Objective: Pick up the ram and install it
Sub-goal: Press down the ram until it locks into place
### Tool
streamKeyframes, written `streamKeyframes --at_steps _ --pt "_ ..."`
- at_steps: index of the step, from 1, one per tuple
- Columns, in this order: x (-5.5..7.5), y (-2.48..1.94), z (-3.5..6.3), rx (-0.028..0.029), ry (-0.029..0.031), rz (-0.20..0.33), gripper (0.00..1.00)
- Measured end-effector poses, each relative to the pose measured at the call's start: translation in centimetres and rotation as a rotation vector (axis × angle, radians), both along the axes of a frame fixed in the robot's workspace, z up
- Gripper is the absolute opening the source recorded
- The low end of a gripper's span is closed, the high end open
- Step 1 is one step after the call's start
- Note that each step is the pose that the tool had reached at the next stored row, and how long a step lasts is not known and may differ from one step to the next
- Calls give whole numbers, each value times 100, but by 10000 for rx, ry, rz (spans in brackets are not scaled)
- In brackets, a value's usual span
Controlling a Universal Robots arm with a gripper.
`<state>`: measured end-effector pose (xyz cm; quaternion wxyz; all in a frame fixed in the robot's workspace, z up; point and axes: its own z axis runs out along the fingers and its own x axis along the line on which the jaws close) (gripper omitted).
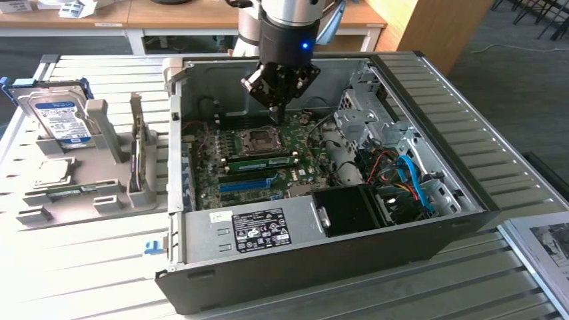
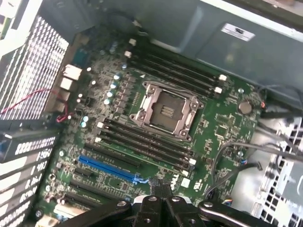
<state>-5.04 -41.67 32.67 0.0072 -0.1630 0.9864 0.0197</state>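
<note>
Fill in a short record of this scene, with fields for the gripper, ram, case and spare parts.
gripper: shut, nothing seen in it, above the motherboard near the CPU socket
ram: green stick lying along a slot beside the socket; whether it is fully seated cannot be told
blue slot: empty
case: open, lying on its side on the table
hard drive: upright in a grey holder, to the exterior view's left of the case
</note>
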Motion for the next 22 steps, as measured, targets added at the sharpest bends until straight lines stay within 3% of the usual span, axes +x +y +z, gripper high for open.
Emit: streamKeyframes --at_steps 22 --pt "0 0 -4 0 0 -2828 10"
